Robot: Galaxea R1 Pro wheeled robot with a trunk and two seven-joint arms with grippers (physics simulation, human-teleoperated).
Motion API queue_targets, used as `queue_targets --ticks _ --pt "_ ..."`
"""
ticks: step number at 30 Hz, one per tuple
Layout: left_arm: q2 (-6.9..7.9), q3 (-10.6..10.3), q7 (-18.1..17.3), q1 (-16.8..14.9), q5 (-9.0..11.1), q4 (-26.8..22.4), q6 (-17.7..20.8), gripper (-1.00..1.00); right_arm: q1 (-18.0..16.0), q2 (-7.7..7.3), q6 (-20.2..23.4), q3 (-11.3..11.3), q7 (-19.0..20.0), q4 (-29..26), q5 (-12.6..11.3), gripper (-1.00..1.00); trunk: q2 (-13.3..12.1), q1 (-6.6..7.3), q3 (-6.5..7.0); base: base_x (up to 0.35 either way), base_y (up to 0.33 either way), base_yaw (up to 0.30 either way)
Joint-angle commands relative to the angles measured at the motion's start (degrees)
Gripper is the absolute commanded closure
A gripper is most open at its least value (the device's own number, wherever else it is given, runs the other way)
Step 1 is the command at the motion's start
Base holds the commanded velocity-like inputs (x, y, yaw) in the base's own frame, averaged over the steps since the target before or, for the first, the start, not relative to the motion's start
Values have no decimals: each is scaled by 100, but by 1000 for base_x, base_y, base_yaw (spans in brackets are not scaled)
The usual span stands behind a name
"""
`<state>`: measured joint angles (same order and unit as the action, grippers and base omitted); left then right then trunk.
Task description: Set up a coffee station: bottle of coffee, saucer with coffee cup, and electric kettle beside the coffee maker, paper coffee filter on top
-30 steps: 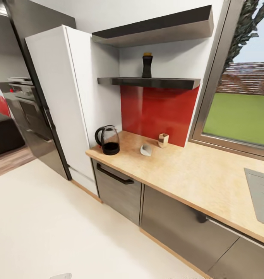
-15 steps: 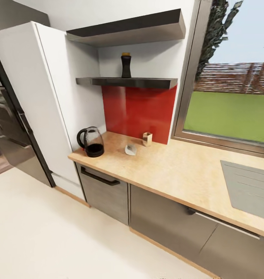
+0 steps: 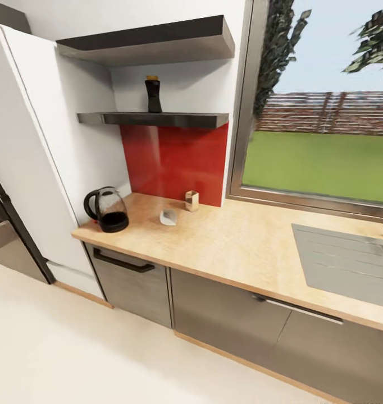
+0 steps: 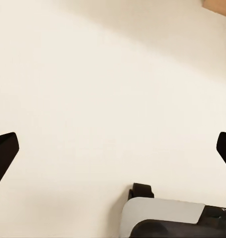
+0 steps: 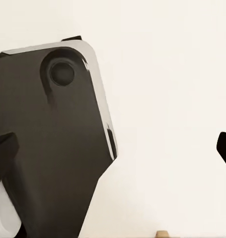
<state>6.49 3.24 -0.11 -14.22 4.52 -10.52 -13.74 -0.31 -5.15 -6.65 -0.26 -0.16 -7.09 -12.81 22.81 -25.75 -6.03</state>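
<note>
The bottle of coffee (image 3: 153, 94), dark brown with a tan cap, stands upright on the lower kitchen shelf (image 3: 158, 119). Below it the electric kettle (image 3: 107, 209) sits at the left end of the kitchen countertop (image 3: 236, 247), dark liquid inside. A small whitish item (image 3: 168, 216) lies on the worktop beside a small tan box (image 3: 191, 200); I cannot tell what it is. The coffee maker, saucer and coffee cup are out of view. My left gripper (image 4: 113, 148) is open over the cream floor. My right gripper (image 5: 113, 148) is open above the robot's dark base plate (image 5: 48, 148).
A tall white cabinet (image 3: 40, 157) bounds the counter's left end. A red backsplash (image 3: 174, 160) and a large window (image 3: 320, 112) line the wall. A grey sink drainboard (image 3: 343, 261) is set into the worktop at right. Dark grey cabinet fronts (image 3: 225, 314) stand below, with cream floor (image 3: 73, 353) in front.
The head camera has swung right: the whole picture shifted left, the dark oven and fridge mostly left the frame and the sink drainboard came further in. Nothing on the counter or shelf moved.
</note>
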Motion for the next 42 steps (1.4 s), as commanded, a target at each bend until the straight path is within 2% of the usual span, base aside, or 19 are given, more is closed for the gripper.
queue_targets --ticks 1,5,10,12,13,16,17,21,22,23,26,35,38,42 --pt "7 1 -7 -2 44 5 -16 -100 -2 -1 -12 0 -2 -1 -39 -100 11 -3 -11 0 0 -151" --pt "32 1 -7 -2 41 6 -15 -100 -3 -3 39 6 9 -1 -40 -100 11 -3 -10 0 0 -111" --pt "75 4 -7 -3 41 -26 -28 -100 0 -10 321 8 28 -8 -38 -100 11 -3 -2 0 0 -85" --pt "148 11 -11 -24 42 -64 -43 -100 0 -11 379 8 28 -10 -38 -100 11 -3 -1 0 0 -19" --pt "257 18 -18 -69 49 -136 -53 -100 0 -12 400 9 39 -11 -41 -100 11 -3 -1 0 0 -5" --pt "330 33 -22 -99 55 -545 -46 -100 -2 -12 407 9 47 -22 -44 -100 11 -3 -1 0 0 -2" --pt "338 42 -21 -135 55 -1296 16 -100 -3 -10 410 9 50 -38 -46 -100 11 -3 -1 0 0 0" --pt "334 44 -30 -212 56 -2058 53 -100 -1 -9 410 9 51 -40 -46 -100 11 -3 -1 0 0 0" --pt "319 30 -44 -522 57 -2417 73 -100 -1 -11 409 9 34 -38 -41 -100 11 -3 -1 0 0 0" --pt "302 24 -47 -731 57 -2466 102 -100 1 -12 405 9 30 -38 -39 -100 11 -3 -1 0 0 0" --pt "289 21 -57 -1068 61 -2503 311 -100 -2 -12 403 9 20 -37 -38 -100 11 -3 -1 0 0 0" --pt "253 19 -76 -2360 75 -2599 1601 -100 -1 -11 401 9 7 -30 -37 -100 11 -3 -1 0 0 -2" --pt "243 19 -81 -2645 76 -2603 1913 -100 -2 -12 401 9 7 -23 -37 -100 11 -3 1 0 0 -101" --pt "244 17 -84 -2789 69 -2597 2159 -100 -2 -12 395 9 7 -21 -37 -100 11 -3 11 0 0 -202"
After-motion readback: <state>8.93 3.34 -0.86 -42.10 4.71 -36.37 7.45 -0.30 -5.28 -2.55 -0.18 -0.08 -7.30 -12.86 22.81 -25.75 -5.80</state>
